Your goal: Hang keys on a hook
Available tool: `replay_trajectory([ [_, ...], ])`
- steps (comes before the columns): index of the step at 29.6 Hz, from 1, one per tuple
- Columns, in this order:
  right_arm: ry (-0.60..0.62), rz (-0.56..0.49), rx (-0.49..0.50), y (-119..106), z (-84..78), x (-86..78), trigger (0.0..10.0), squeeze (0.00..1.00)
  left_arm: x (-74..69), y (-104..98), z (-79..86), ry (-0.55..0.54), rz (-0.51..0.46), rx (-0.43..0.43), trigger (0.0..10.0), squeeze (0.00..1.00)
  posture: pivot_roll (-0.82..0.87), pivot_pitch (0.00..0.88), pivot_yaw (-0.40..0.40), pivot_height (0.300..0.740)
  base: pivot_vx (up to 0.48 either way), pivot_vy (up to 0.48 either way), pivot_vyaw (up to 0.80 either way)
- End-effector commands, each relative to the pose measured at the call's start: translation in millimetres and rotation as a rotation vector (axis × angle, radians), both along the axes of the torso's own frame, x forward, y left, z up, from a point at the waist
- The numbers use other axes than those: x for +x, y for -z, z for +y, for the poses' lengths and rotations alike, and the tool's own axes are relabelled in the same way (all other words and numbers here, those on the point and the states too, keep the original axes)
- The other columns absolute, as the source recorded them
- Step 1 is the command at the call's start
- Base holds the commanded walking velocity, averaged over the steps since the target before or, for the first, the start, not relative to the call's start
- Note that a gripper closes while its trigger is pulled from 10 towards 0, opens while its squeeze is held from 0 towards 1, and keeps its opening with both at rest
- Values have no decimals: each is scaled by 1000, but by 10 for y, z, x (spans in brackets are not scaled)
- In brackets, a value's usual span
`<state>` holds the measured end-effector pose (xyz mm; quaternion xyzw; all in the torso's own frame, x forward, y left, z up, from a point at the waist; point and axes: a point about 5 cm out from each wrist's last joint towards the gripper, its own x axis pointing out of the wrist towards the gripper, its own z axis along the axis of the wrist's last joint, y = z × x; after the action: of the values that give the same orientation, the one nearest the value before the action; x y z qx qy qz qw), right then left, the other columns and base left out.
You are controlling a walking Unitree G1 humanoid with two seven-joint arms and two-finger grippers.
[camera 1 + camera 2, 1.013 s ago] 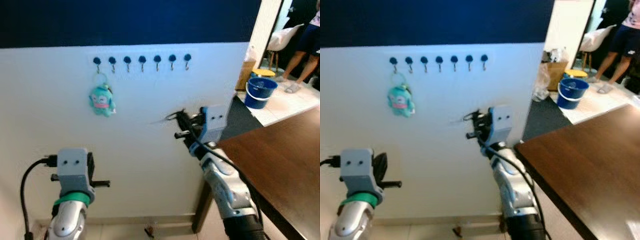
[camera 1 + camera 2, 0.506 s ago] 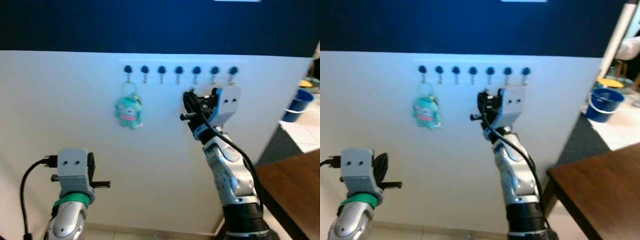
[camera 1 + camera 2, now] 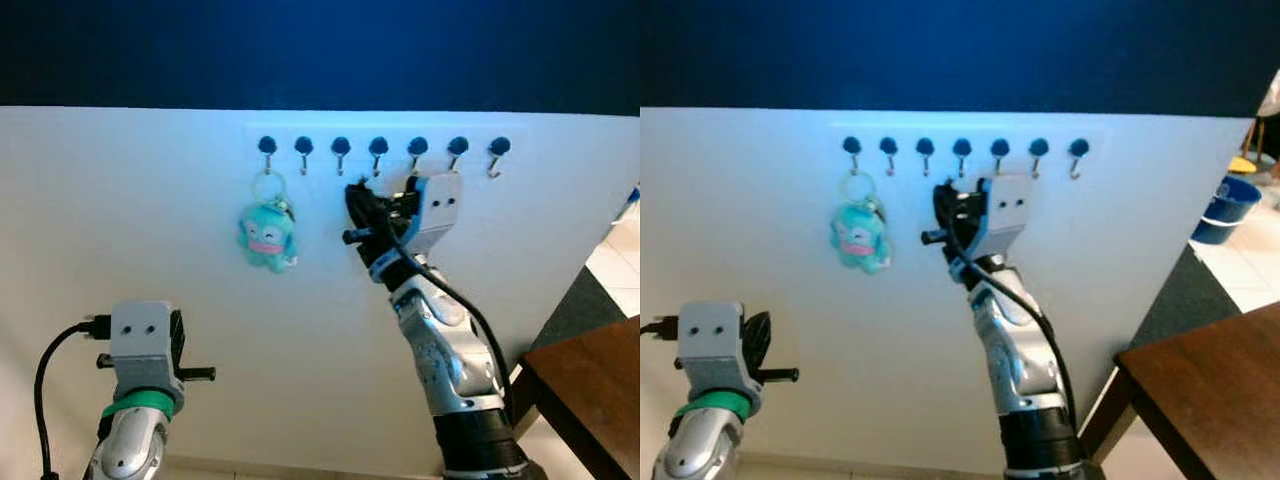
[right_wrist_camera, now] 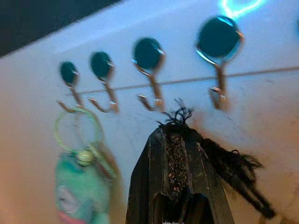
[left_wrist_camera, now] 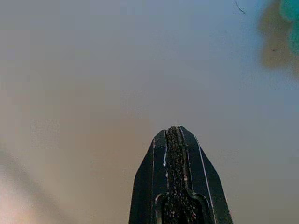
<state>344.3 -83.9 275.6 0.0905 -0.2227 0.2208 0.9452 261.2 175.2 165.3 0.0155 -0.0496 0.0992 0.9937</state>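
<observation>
A row of several small hooks (image 3: 378,150) with dark round caps runs along the white wall. A teal plush keychain (image 3: 267,236) hangs by its ring from the leftmost hook. My right gripper (image 3: 353,196) is raised just under the middle hooks. It is shut on the keys' frayed black cord (image 4: 232,169), which trails beside the fingers; the keys themselves are hidden. In the right wrist view the fingertips (image 4: 163,144) sit just below and between two hooks (image 4: 149,70). My left gripper (image 5: 174,133) is held low at the left, shut and empty, facing bare wall.
A dark blue band (image 3: 300,50) tops the white wall. A brown table corner (image 3: 592,392) juts in at the lower right, with dark floor beside it. A blue bucket (image 3: 1222,210) stands beyond the wall's right end.
The camera has swung left, centring the hooks. My right gripper has risen from the mid wall to just under the hook row, still holding the cord. The left arm has stayed put.
</observation>
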Motion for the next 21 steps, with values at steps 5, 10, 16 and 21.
replay_trajectory([
  [5, -7, 12, 7, 25, 17, -20, 10000, 0, -9, 35, 12, -2, 16, -2, 10000, 0, -143, 0, 119, 740, 0, 0, 0],
  [10, -19, 11, 10, 26, 28, -27, 10000, 0, -7, 35, 15, -4, 16, -5, 10000, 0, -139, 1, 119, 740, 0, 0, 0],
  [16, -67, 3, -4, 21, 86, -52, 10000, 0, -7, 38, 20, -8, 18, -6, 10000, 0, -139, 4, 118, 740, 0, 0, 0],
  [21, -97, -4, -18, 16, 134, -57, 10000, 0, -3, 39, 18, -7, 19, -7, 10000, 0, -139, 6, 117, 740, 0, 0, 0],
])
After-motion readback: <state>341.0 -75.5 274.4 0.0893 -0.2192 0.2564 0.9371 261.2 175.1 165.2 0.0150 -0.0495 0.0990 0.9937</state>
